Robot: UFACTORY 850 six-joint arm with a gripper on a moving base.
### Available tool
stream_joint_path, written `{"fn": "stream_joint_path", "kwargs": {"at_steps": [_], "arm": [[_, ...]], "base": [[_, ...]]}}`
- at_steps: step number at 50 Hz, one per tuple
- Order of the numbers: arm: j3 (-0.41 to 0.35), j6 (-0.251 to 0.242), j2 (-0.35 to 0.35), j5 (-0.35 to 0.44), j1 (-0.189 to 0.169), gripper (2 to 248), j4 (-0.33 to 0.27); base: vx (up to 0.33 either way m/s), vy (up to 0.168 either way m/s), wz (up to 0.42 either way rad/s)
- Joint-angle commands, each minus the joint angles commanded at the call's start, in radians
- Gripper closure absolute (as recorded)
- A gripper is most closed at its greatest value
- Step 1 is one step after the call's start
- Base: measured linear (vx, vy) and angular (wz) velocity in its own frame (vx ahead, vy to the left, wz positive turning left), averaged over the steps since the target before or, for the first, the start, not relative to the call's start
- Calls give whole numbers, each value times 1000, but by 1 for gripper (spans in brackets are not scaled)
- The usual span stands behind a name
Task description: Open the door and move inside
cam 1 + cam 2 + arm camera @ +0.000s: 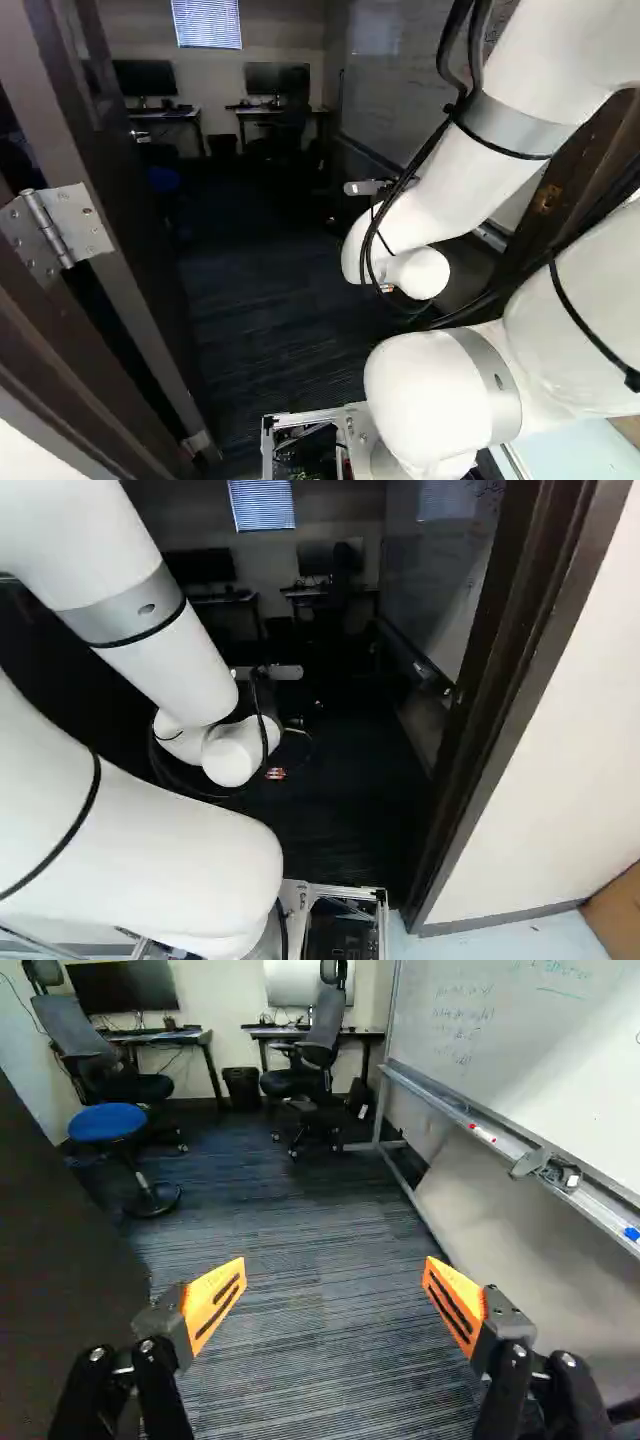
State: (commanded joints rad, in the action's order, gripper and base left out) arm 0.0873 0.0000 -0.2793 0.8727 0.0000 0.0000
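Since the one door [140, 250] stands open at the left of the left base view, opening looks done, with the move inside left to finish. The right base view shows one door frame [500, 680] and two monitors [200, 566]; in the wrist view the claw [335, 1285] is wide and empty, before two office chairs [296, 1082], one blue stool [107, 1122], one bin [242, 1088] and one whiteboard [520, 1035].

The carpet [315, 1310] (dark, streaky) carries stool [107, 1122], bin [242, 1089], chairs [290, 1082], desks [355, 1033].
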Motion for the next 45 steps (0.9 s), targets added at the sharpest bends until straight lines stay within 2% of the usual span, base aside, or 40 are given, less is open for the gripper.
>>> {"fn": "stream_joint_path", "kwargs": {"at_steps": [24,45], "arm": [[0,0,0,0,0,3,0],[0,0,0,0,0,3,0]], "base": [[132,2,-7],[128,30,137]]}}
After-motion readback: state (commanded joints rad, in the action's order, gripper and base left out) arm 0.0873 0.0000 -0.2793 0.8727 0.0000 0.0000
